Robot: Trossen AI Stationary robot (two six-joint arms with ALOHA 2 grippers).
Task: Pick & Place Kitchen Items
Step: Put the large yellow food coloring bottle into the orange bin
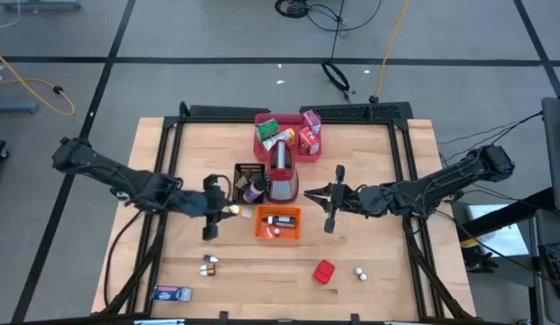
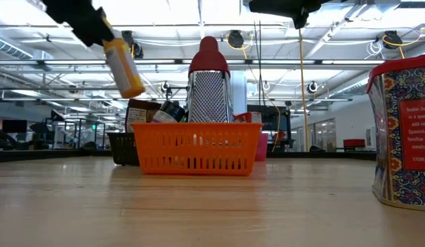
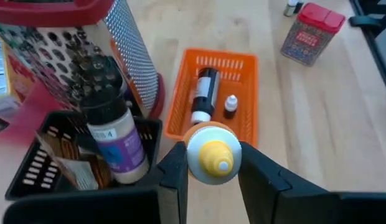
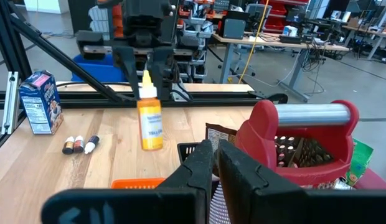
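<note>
A yellow squeeze bottle (image 4: pixel 150 124) with a pale label hangs in the air, and my left gripper (image 1: pixel 224 210) is shut on its top. It hovers just left of the orange basket (image 1: pixel 278 223), which holds a dark bottle (image 3: pixel 205 93) and a tiny dropper (image 3: pixel 231 106). Behind stands a black basket (image 1: pixel 250 181) with a purple-labelled bottle (image 3: pixel 115 140). My right gripper (image 1: pixel 330 200) waits shut and level, right of the red-and-silver grater (image 1: pixel 281 176), with nothing in it. My left gripper pinches the yellow bottle by its shoulder just under the cap (image 3: pixel 213 154), one finger (image 3: pixel 175 174) on each side. The fingers slant down from the table's left. The bottle hangs below them, lifted clear of the table, with its base (image 2: pixel 134 89) tilted toward the orange basket.
A pink tray (image 1: pixel 262 143) with cartons stands at the far middle. Near the front edge lie tiny bottles (image 1: pixel 209 264), a blue carton (image 1: pixel 172 293), a red tin (image 1: pixel 324 272) and small shakers (image 1: pixel 360 273). Bare wood lies between them and the baskets.
</note>
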